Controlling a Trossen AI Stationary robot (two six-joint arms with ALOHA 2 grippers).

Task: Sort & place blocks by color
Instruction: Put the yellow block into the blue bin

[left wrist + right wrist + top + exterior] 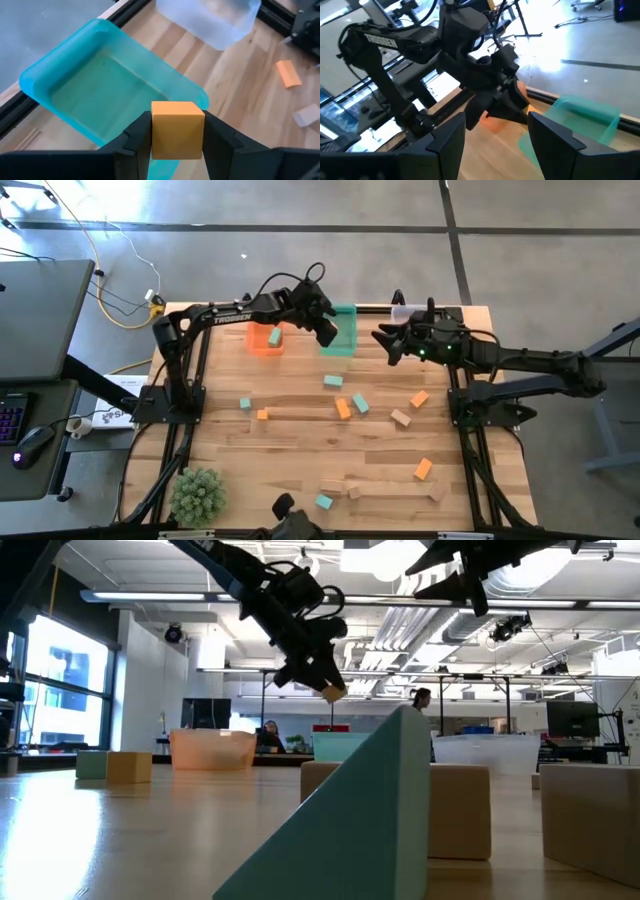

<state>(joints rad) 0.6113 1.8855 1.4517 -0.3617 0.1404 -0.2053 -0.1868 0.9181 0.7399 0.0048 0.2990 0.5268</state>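
Wooden planks make up the desk, which sits on a grey concrete floor with an open office behind it. In the high view, three bins stand along the upper edge of the desk: an orange bin at upper centre-left, a teal bin beside it, and a clear bin further right, mostly hidden by the right arm.

The left tool is clamped on an orange block and hangs in the air over the near edge of the teal bin, which looks empty in the left wrist view. That block looks to be on its way into the teal bin, so the carry seems unfinished. The right tool waits at upper right of the high view, raised above the desk, its fingers apart and holding nothing.

One teal block appears to lie in the orange bin. The other blocks are scattered across the middle and lower part of the desk, teal, orange and plain wood mixed. Judging from this, sorting has barely begun and nearly all of it is left.
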